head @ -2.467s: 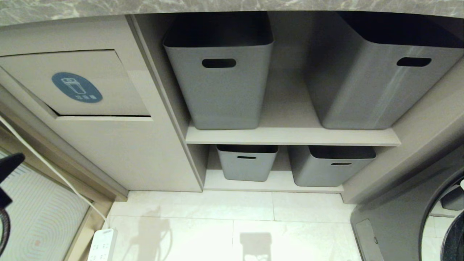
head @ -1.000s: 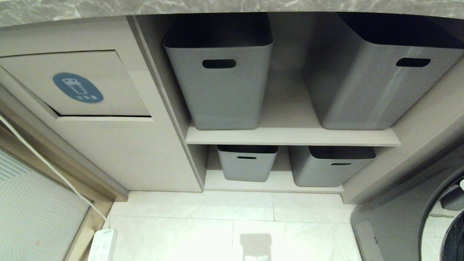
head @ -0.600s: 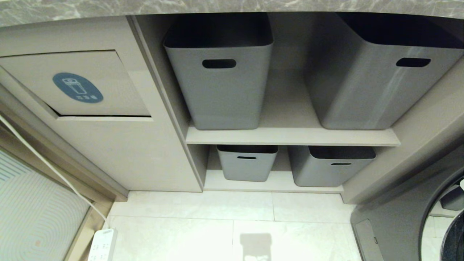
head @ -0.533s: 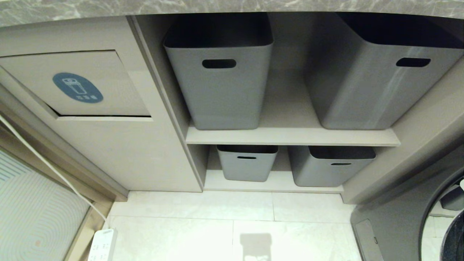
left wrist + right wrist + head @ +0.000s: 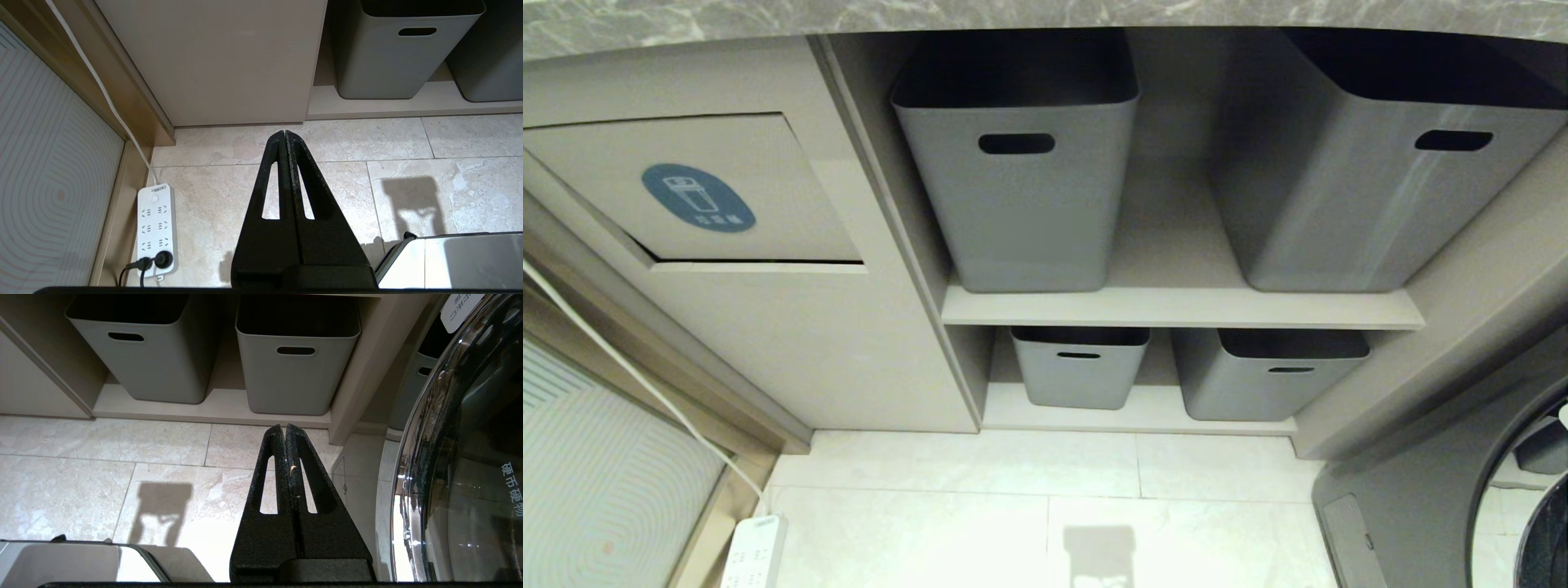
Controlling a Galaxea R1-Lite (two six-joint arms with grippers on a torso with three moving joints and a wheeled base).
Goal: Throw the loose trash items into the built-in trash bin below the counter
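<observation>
Head view is filled by the cabinet under the counter (image 5: pixel 1045 12), whose grey veined edge is seen along the top. The built-in trash bin (image 5: pixel 698 196) is set in the beige cabinet front at the left, below the counter; its flap is marked with one blue oval sticker (image 5: pixel 698 197), and a dark gap is seen along the flap's lower edge. No loose trash items are visible in any view, and nothing is placed in front of the flap.

To the right of the bin, two shelves are seen, each loaded with two grey tubs: four tubs counted in all. On the upper shelf (image 5: pixel 1176 306) a tall tub (image 5: pixel 1021 204) and a larger one (image 5: pixel 1372 196) are stood side by side; on the lower shelf two smaller tubs (image 5: pixel 1080 371) (image 5: pixel 1270 376) are stood. One white power strip (image 5: pixel 754 551) is laid on the tiled floor (image 5: pixel 1045 490) at the lower left, with one white cable (image 5: pixel 629 367) led up from it past the cabinet's left edge. A round glass door (image 5: pixel 461 457) is seen at the far right.

Neither arm is shown in the head view. The left gripper (image 5: pixel 284 133) is held low over the floor tiles in front of the cabinet base, its fingers pressed together with nothing between them. The right gripper (image 5: pixel 284 426) is likewise held over the floor before the lower tubs, nearly closed, with a small tan bit seen between its fingers.
</observation>
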